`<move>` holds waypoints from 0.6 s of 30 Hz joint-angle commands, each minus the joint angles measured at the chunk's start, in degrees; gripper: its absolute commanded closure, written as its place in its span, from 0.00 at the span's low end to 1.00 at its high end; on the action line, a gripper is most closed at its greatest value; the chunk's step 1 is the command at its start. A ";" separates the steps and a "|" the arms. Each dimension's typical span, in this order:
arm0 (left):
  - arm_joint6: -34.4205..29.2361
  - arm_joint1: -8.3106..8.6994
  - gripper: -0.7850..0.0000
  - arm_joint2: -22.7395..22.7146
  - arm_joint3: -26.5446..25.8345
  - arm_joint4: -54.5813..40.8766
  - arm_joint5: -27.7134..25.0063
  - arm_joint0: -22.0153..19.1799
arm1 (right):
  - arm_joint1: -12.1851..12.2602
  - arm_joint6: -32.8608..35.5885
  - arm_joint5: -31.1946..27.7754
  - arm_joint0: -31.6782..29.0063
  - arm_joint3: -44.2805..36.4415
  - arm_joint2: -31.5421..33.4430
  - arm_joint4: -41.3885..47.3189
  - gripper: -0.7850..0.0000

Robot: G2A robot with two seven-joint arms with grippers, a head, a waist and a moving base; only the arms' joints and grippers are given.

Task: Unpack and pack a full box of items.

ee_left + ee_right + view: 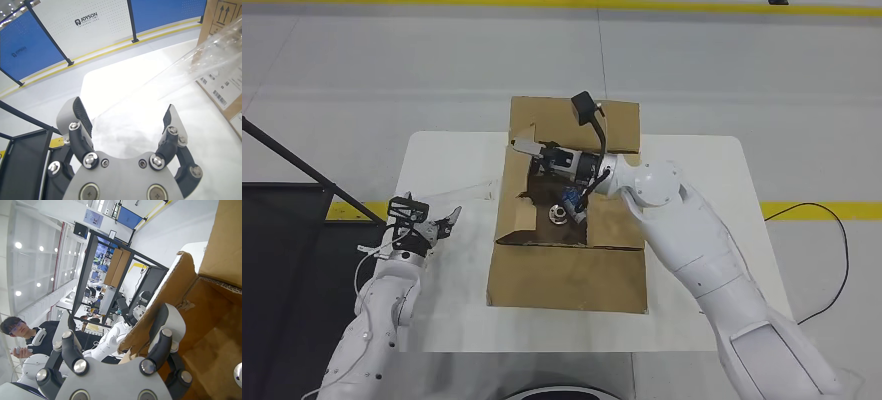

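An open cardboard box [567, 270] stands in the middle of the white table [457, 300], its flaps [572, 118] folded outward. My right gripper [529, 149] is at the box's far left corner. In the right wrist view it [115, 309] is open, with the torn edge of a side flap [170, 291] standing between its fingers: one finger inside the box, one outside. A small silver and blue item [561, 209] lies inside the box. My left gripper [434, 222] hovers open and empty over the table left of the box, near a clear plastic bag [208, 62].
A black metal frame [287, 240] stands against the table's left side, close to my left arm. The box's labelled side wall [217, 89] faces the left gripper. The clear plastic bag lies between the left gripper and the box.
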 commanded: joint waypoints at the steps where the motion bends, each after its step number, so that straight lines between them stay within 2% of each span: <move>1: 0.74 -0.14 0.00 0.46 0.63 1.18 1.95 -0.50 | 0.14 0.18 0.44 -0.39 -0.57 0.45 -0.33 0.00; 8: 3.46 -0.57 0.00 0.29 1.44 0.31 5.73 0.09 | 0.10 1.04 1.63 -0.55 -0.98 0.87 -0.73 0.00; 18: 5.92 -0.73 0.00 -2.10 0.32 -1.28 7.75 2.65 | -0.43 1.91 1.36 0.22 0.35 0.75 -0.59 0.00</move>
